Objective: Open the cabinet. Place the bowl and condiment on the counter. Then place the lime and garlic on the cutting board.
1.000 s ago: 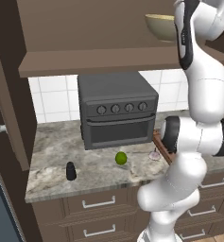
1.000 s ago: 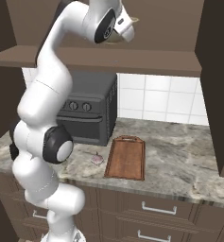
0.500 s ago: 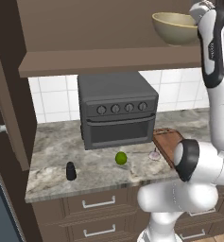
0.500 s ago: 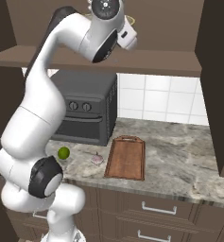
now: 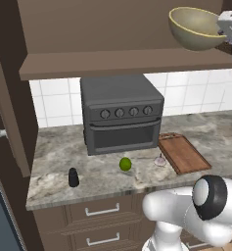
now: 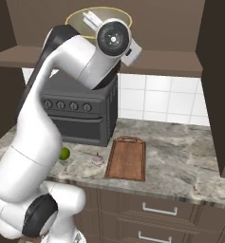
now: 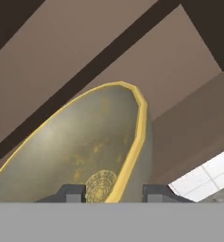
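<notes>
Above the cabinet point(image 5: 122, 63) shelf, end effector point(image 7: 114, 194) grips tilted bowl point(image 5: 193, 28).

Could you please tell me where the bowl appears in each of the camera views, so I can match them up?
Left base view: the bowl is at the top right, tilted, just above the cabinet shelf.
Right base view: top centre-left, its rim arcing behind the arm, above the oven.
Hand view: lower left and centre, the tool pinching its rim.
Shared landmark: the cabinet shelf edge below the bowl.
</notes>
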